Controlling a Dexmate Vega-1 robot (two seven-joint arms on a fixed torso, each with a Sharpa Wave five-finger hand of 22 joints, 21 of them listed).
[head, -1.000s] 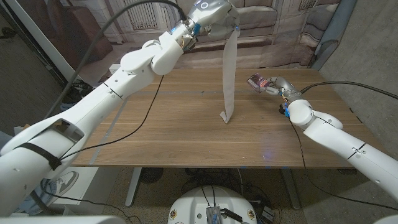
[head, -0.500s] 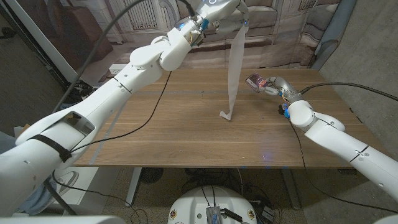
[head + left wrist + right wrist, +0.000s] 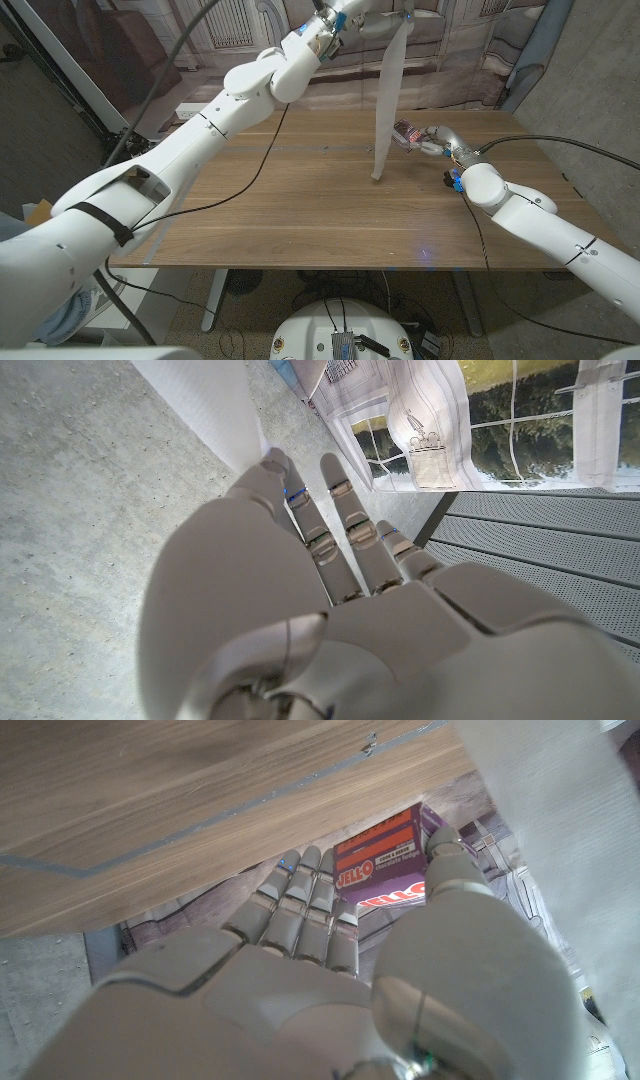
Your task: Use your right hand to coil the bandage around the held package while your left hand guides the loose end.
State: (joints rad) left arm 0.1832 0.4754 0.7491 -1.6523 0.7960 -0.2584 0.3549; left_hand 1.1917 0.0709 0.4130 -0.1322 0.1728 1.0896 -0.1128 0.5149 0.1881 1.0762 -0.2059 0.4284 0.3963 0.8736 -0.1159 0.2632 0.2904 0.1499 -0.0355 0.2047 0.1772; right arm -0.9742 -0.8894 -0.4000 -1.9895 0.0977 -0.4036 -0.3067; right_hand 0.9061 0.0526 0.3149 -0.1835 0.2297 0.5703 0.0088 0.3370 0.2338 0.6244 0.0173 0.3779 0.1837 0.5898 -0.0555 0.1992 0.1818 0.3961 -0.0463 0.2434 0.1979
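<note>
Head view, change: bandage (image 3: pixel 388 100) swung toward the package (image 3: pixel 406 133) since a second ago, lower tip lifted and shifted nearer it; left arm reached farther up and back.
Head view, bandage: long white strip, hung nearly upright from the left hand (image 3: pixel 362 14), long axis vertical, tip low over the table (image 3: pixel 250 200), just beside the package.
Head view, package: small purple box, clamped in the right hand (image 3: pixel 432 140) above the table's far right part, long axis roughly level, pointed at the bandage.
Left wrist view: left hand (image 3: pixel 300 600) pinched the white bandage (image 3: pixel 205 410) at the fingertips.
Right wrist view: right hand (image 3: pixel 330 970) gripped the purple "JELLO" package (image 3: pixel 385 870), bandage (image 3: pixel 570 840) beside it.
</note>
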